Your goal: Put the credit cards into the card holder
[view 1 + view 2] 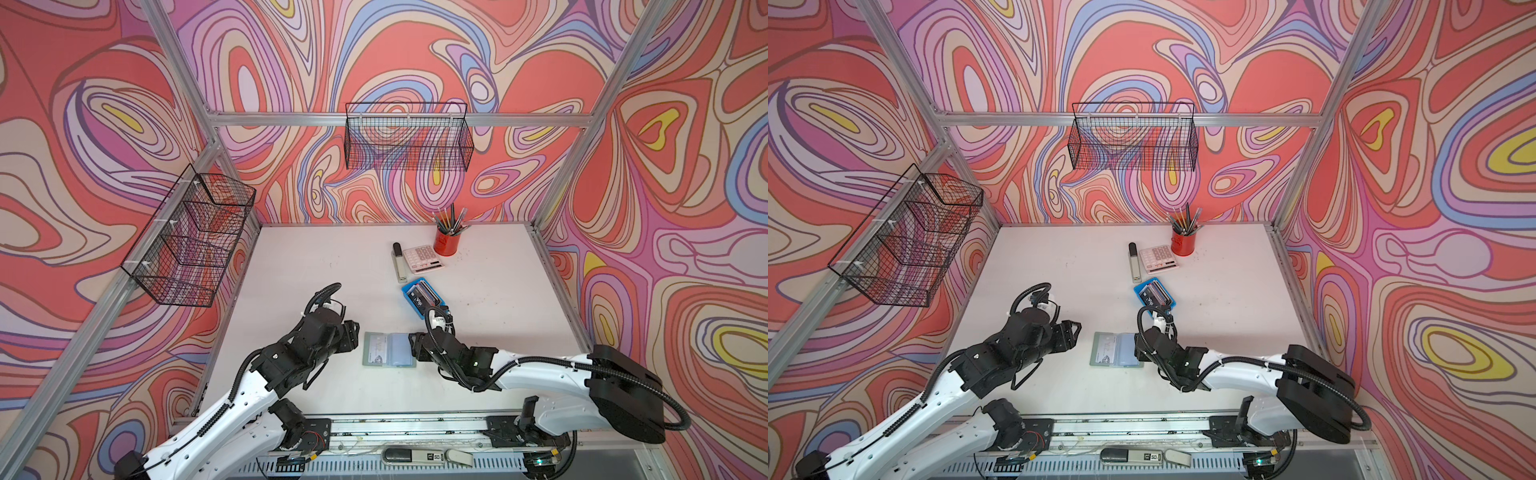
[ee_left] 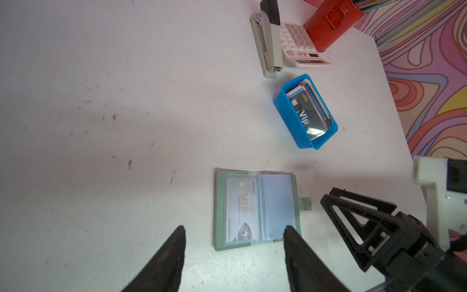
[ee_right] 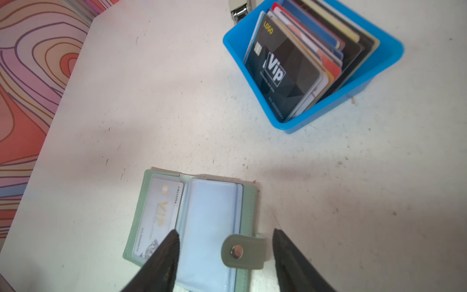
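**Spotter:** Where is everything lying?

**Me:** The card holder [image 2: 255, 209] is lying open and flat on the table [image 2: 101, 126], between my two arms. A pale VIP card [image 2: 240, 209] is sitting in one sleeve, and the facing sleeve [image 3: 209, 215] is looking empty. The remaining credit cards [image 2: 310, 108] are standing on edge in the blue tray [image 2: 290, 121], just beyond the holder.

**Spotter:** And your jaws?

**Me:** Both pairs are standing apart and gripping nothing. The left jaws are hovering just beside the filled page. The right jaws are straddling the snap tab [image 3: 243, 251].

**Spotter:** How is a card going to handle?

**Me:** I'm judging them light, stiff and slick. They're packed close, so I'm expecting neighbours to drag along. I'm favouring a pinch on the upper edge of the front dark Vip card [image 3: 278, 73]. The holder is looking soft and light, so it's probably going to slide unless my other jaws are pinning its cover.
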